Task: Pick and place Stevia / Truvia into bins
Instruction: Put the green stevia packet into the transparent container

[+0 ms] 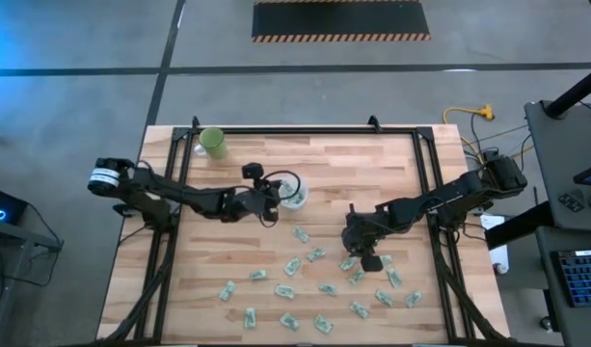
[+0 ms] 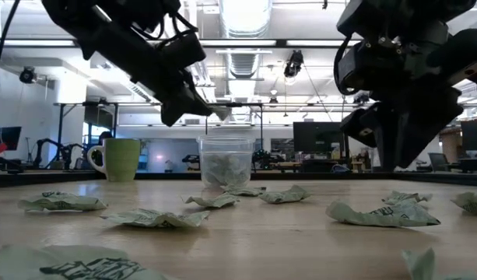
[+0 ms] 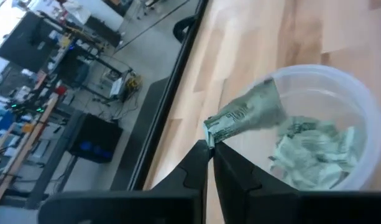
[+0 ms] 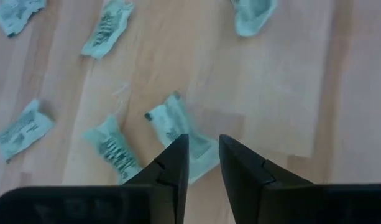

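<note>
Left end effector point(image 3: 210, 149), pinched on one crumpled pale-green-and-white paper Stevia packet point(image 3: 245, 115), holds it long-axis toward 2 o'clock over the rim of the small round clear plastic cup point(image 3: 358, 99); right end effector point(image 4: 203, 158), narrowly parted, hovers above bench packets.
</note>
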`<state>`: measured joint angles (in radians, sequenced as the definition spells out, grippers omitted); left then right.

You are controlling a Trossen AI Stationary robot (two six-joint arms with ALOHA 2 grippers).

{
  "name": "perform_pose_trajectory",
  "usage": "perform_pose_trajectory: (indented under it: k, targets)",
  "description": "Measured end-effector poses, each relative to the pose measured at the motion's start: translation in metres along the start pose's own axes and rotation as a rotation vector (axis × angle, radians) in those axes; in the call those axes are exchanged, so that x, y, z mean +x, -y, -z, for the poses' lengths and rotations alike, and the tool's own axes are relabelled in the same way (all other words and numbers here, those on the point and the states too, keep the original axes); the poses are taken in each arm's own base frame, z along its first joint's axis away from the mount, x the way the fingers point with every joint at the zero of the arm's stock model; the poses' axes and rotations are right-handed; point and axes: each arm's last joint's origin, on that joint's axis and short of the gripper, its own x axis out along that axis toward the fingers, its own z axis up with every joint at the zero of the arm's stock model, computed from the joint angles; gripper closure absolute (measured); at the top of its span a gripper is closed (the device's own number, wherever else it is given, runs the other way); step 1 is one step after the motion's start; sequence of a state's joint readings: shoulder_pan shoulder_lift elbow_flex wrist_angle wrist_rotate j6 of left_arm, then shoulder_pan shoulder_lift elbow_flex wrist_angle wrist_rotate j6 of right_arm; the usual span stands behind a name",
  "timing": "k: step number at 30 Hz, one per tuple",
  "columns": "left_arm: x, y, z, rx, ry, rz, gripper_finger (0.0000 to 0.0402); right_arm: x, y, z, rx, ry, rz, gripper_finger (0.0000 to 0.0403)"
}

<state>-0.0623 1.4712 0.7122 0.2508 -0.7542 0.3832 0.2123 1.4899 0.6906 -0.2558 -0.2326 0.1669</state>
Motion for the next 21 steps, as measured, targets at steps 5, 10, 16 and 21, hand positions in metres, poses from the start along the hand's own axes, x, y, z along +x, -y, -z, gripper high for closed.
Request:
perform_pose_trajectory:
  k: [5, 10, 16, 21]
  targets:
    - [0.001, 0.000, -0.001, -0.003, 0.017, 0.040, 0.0324, 0.000, -0.001, 0.001, 0.001, -0.007, -0.030, 0.0309]
    - [0.001, 0.000, -0.001, -0.004, 0.017, 0.041, 0.0254, 0.001, -0.001, 0.000, -0.005, 0.013, -0.033, 0.0294]
    - [0.001, -0.002, -0.004, 0.008, 0.023, 0.030, 0.0216, 0.011, 0.001, 0.002, -0.025, 0.039, -0.038, 0.0279]
    - [0.000, -0.002, -0.004, 0.012, 0.023, 0.030, 0.0212, 0.026, 0.002, 0.008, -0.023, -0.022, -0.032, 0.0270]
